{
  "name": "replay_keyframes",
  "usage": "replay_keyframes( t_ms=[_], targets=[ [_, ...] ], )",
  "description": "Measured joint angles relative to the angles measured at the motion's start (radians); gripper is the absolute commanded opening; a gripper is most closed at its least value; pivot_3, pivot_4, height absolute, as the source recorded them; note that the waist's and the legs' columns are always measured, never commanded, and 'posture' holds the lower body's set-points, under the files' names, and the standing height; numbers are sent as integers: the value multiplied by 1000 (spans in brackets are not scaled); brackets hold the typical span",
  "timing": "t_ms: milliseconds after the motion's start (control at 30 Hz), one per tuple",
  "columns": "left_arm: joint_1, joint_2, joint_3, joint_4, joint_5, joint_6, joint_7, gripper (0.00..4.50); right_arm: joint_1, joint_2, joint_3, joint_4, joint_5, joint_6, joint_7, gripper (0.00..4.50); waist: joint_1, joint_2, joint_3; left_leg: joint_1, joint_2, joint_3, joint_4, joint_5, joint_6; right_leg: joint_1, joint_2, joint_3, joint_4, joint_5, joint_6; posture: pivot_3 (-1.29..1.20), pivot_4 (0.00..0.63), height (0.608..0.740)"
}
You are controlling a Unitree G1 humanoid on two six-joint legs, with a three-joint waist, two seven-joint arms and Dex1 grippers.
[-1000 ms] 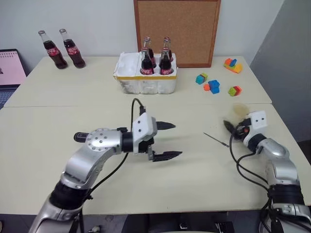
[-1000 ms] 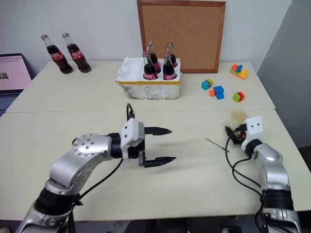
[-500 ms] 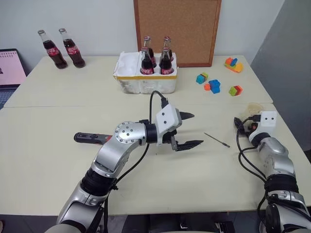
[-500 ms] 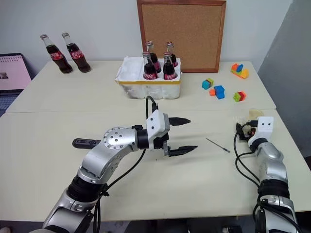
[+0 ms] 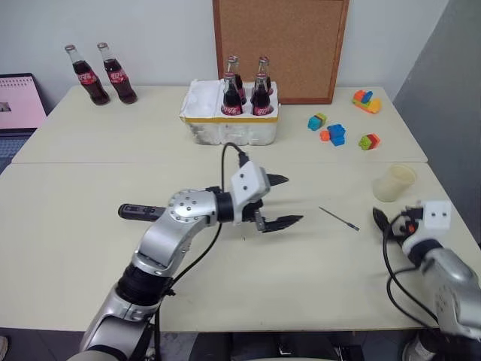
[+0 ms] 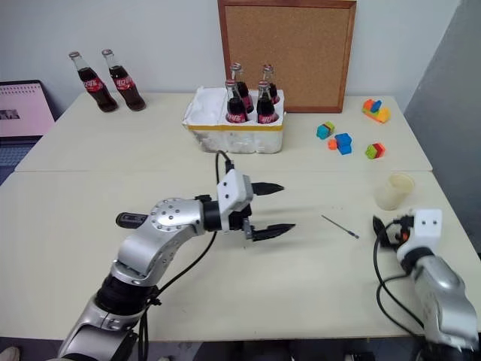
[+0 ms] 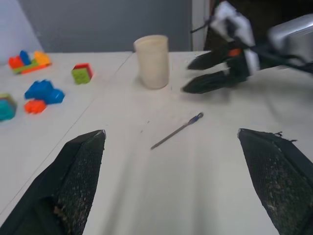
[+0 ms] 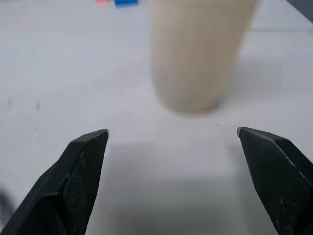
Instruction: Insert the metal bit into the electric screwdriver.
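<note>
1. On the right half of the cream tabletop [image 5: 90, 248], well in from the near edge, lies the thin dark grey metal bit [image 5: 338, 218], a needle-straight rod lying flat, with a small bluish end seen from my left wrist.
2. Towards the left edge rests the slim black pen-shaped electric screwdriver [image 5: 139, 212], partly hidden behind my left arm; only its black rear part shows.
3. My left claw [image 5: 284, 201] hangs over the middle of the tabletop, its black fingers spread wide and empty, pointing towards the bit with bare surface between.
4. My right claw [image 6: 380, 230] sits near the right edge, its fingers parted and holding nothing, well apart from the bit.
5. Open tabletop surrounds the bit on every side.
6. A pale beige plastic cup [image 5: 394, 183] stands upright near the right edge, just beyond my right claw.
7. Coloured toy blocks [image 5: 334, 134] are scattered towards the far right corner.
8. A white foam box [image 5: 225, 129] with four cola bottles stands at the far middle, before a wood-framed cork board [image 5: 279, 47].
9. Two dark cola bottles [image 5: 98, 73] stand at the far left corner.
</note>
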Motion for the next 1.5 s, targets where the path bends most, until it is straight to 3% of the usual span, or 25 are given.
replay_keyframes(
  t_ms=[100,233,467,567,700,867,1167,1500],
  targets=[
    [4,56,26,-2,-6,1,-33,4500,136,-107,27,-152,0,0,122,4430,-8,0,0,1,-1,1,0,0,0,1,0,2,0,1,2,0,150,740],
    [3,186,68,3,-4,-25,-118,4500,177,-199,89,-316,46,-27,293,4430,-14,-1,1,2,-1,-2,1,0,0,1,2,-2,0,2,3,0,150,740],
    [15,470,136,102,63,-163,-277,4500,12,-351,178,-441,162,50,448,4430,-7,-3,2,0,-1,-3,-1,0,0,-1,4,-6,-2,0,-2,0,150,740],
    [50,584,145,164,111,-281,-360,4500,-76,-364,240,-444,197,99,474,4430,-2,-3,2,-2,0,-3,-2,0,0,-3,3,-5,-3,-2,-3,0,150,740],
    [48,661,147,285,170,-416,-429,4500,-185,-354,343,-433,194,129,480,4430,2,-3,3,-7,0,-3,-2,0,0,-5,1,-7,-5,-3,-2,0,150,740],
    [-25,663,82,452,297,-556,-467,4500,-236,-247,431,-417,203,155,447,4430,9,-3,3,-14,-1,-3,2,0,0,-10,1,-9,-4,-2,-1,0,150,740],
    [-175,560,-35,545,379,-544,-571,4500,-167,-223,505,-418,147,126,429,4430,14,-4,2,-18,-1,-3,3,0,1,-14,2,-8,-1,-2,-1,0,150,740],
    [-230,492,-98,657,483,-543,-587,4500,-163,-212,525,-455,137,133,400,4430,2,-4,2,-17,-1,-5,3,0,1,-14,5,-11,1,-2,-1,0,150,740]
  ],
)
